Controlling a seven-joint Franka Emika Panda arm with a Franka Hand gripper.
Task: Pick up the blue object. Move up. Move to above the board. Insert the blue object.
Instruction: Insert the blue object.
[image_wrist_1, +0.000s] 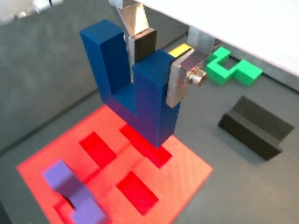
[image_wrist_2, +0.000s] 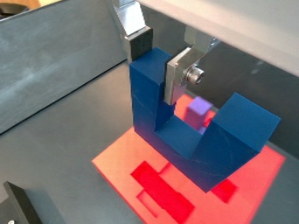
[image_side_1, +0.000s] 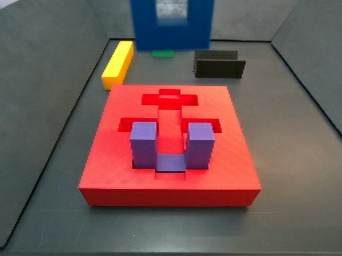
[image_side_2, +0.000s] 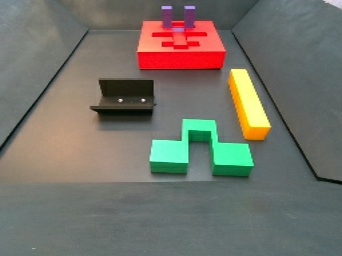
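Blue object (image_wrist_1: 131, 83), pinched by the end effector (image_wrist_1: 158, 59) above the board (image_wrist_1: 187, 179), may miss its recess if tilted.

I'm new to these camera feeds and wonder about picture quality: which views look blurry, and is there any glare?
In both wrist views the gripper holding the blue object looks soft-edged, and the board below glows an oversaturated red. In a side view the blue object at the top edge is smeared and unsharp. The side view showing the green block is crisp and evenly lit, without strong glare.
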